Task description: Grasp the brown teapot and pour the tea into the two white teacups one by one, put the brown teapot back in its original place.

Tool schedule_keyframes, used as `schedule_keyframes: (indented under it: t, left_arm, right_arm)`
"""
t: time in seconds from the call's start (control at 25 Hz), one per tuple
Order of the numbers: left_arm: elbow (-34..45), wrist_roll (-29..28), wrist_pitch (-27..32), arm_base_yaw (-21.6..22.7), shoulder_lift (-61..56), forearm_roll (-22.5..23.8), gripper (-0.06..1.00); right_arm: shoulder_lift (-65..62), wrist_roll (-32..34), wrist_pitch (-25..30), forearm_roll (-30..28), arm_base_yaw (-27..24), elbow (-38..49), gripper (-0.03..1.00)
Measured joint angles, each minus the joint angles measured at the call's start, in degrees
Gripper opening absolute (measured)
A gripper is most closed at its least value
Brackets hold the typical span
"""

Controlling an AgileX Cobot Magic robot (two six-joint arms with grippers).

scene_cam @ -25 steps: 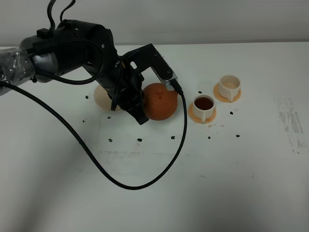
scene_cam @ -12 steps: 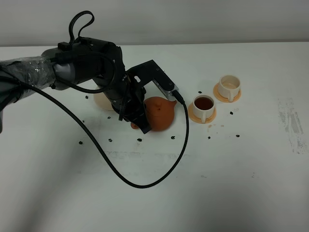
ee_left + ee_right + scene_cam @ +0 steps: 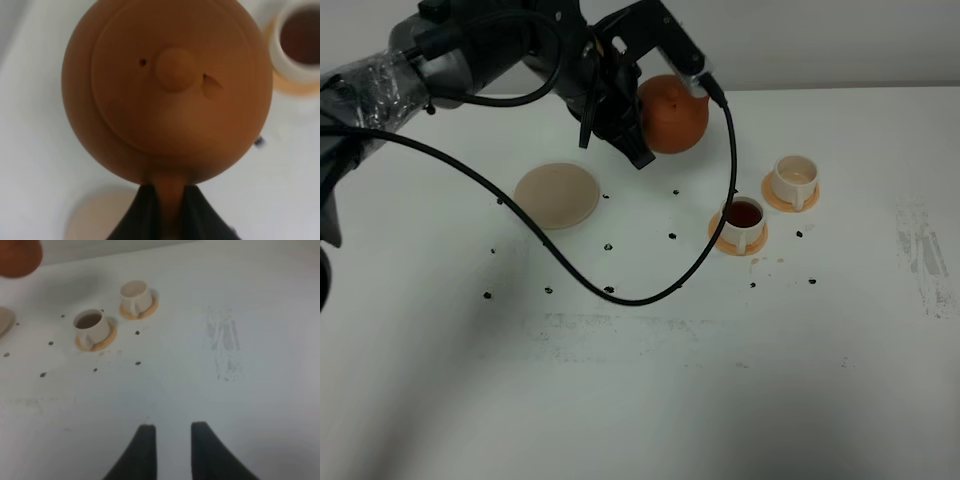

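- The teapot has risen off the surface, away from the beige saucer
- Left hand clamped on its handle
- Right hand apart, empty

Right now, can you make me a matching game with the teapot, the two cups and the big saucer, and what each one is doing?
Things:
1. brown teapot
2. front teacup
3. back teacup
4. cream saucer

States:
A. empty inside
B. lying flat with nothing standing on it
C. held up in the air by the left hand
D. holding dark tea

Pairs: 1-C, 2-D, 3-A, 4-B
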Motion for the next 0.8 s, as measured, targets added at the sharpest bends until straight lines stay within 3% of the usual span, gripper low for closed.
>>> schedule_keyframes:
  t: [0.2,0.32,0.6,0.8]
  left_arm:
    - [-13.9,4.7,1.6,0.0,9.5,0.0,0.13]
    - [-18.4,9.1,0.9,-0.3,14.3,0.1,0.13]
    - [-19.4,14.9,-3.9,-3.1,18.1,2.0,0.13]
    - [-19.6,15.1,-5.6,-4.2,19.4,7.7,0.13]
  right_arm:
    - [0.0,0.0,0.0,0.0,0.0,0.0,0.20]
    - [0.0,0.0,0.0,0.0,0.0,0.0,0.20]
    - [0.0,0.0,0.0,0.0,0.0,0.0,0.20]
    - [0.0,0.0,0.0,0.0,0.0,0.0,0.20]
